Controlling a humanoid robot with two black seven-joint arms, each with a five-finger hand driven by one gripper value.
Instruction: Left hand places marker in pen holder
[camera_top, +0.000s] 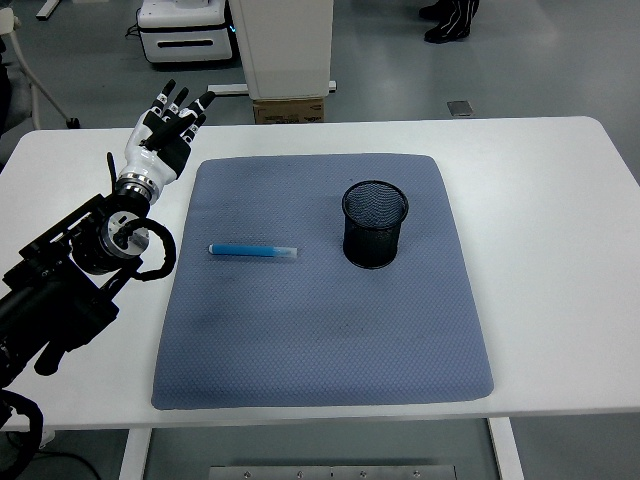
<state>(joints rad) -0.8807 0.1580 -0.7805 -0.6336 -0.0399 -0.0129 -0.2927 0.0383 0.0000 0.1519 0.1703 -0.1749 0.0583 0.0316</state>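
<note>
A blue marker (253, 251) with a clear cap end lies flat on the grey-blue mat (320, 340), left of centre, pointing left to right. A black mesh pen holder (375, 224) stands upright on the mat to the marker's right, with nothing visible inside. My left hand (168, 125) hovers over the white table beyond the mat's far left corner, fingers spread and holding nothing. It is well apart from the marker, up and to its left. The right arm is out of view.
The white table (540, 200) extends around the mat. Beyond its far edge stand a white cabinet (283, 45), a cardboard box (290, 108) and a white machine base (188, 35). A person's dark shoes (450, 20) show at the top.
</note>
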